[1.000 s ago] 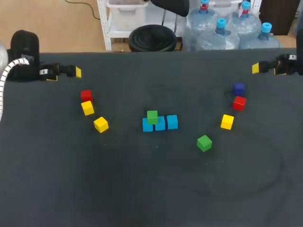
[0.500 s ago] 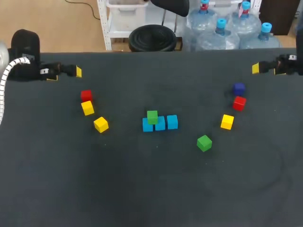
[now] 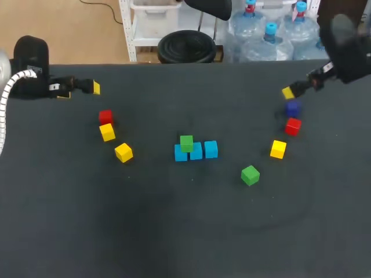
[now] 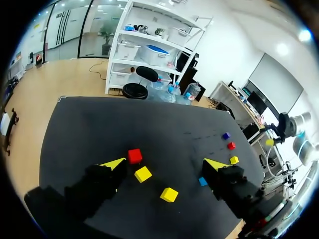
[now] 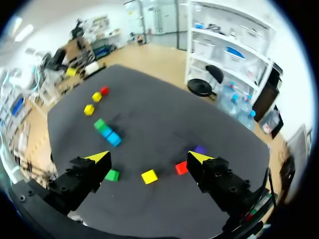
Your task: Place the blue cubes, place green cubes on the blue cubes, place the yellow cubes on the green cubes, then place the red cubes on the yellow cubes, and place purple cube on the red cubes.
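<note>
Dark counter (image 3: 174,231) carries all the cubes. Left arm (image 3: 29,81) sits over the far left edge, right arm (image 3: 348,52) comes in at the far right corner.

Left claw (image 4: 165,163): fingers wide, nothing held. In its wrist view, down on the counter between the fingers, lie the left red cube (image 4: 134,156) and two left yellow cubes (image 4: 143,174) (image 4: 169,194), none touched.

Right claw (image 5: 149,156): also wide, holding nothing. In the head view its yellow tip hangs just beyond the purple cube (image 3: 292,108). In its wrist view the right red cube (image 5: 181,168) and right yellow cube (image 5: 149,176) show between the fingers, on the counter below – no contact.

Blue cubes (image 3: 196,152): three in a closely spaced row at mid-counter, well apart from both claws. Stacked green cube (image 3: 186,143) sits on the row's left end.

Loose green cube (image 3: 250,174) lies on the counter right of the row, near side, with the right yellow cube just beyond it, then the right red cube, then the purple cube.
</note>
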Motion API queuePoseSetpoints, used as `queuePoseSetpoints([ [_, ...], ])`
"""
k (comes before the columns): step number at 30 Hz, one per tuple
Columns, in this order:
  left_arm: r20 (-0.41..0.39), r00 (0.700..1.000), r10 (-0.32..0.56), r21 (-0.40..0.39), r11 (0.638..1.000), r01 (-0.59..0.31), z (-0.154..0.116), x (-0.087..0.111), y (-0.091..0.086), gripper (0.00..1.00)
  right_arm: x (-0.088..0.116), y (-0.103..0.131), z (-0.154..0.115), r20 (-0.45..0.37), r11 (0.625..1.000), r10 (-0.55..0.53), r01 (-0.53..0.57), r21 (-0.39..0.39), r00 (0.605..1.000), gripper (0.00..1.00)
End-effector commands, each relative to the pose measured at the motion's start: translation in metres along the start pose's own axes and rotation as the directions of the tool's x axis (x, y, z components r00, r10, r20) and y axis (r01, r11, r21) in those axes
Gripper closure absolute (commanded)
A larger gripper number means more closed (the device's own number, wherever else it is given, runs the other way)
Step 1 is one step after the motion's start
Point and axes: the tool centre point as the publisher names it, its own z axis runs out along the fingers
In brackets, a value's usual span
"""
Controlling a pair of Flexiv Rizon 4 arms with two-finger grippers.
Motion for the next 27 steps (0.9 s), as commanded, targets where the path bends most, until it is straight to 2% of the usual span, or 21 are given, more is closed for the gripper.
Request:
queuePoseSetpoints([
  [1,0.006,1.000,0.001,0.009,1.000,-0.001,0.000,0.001,0.002,0.00,0.002,0.026,0.002,-0.113,0.998,-0.065,0.065,-0.004,0.991,0.00],
  [10,0.006,1.000,0.001,0.009,1.000,-0.001,0.000,0.001,0.002,0.00,0.026,0.048,0.032,-0.224,0.997,-0.060,0.048,-0.059,0.973,0.00],
  [22,0.006,1.000,0.001,0.009,1.000,-0.001,0.000,0.001,0.002,0.00,0.056,0.081,0.088,-0.384,0.993,-0.093,0.060,-0.097,0.919,0.00],
  [27,0.006,1.000,0.001,0.009,1.000,-0.001,0.000,0.001,0.002,0.00,0.068,0.093,0.102,-0.432,0.991,-0.122,0.087,-0.101,0.894,0.00],
])
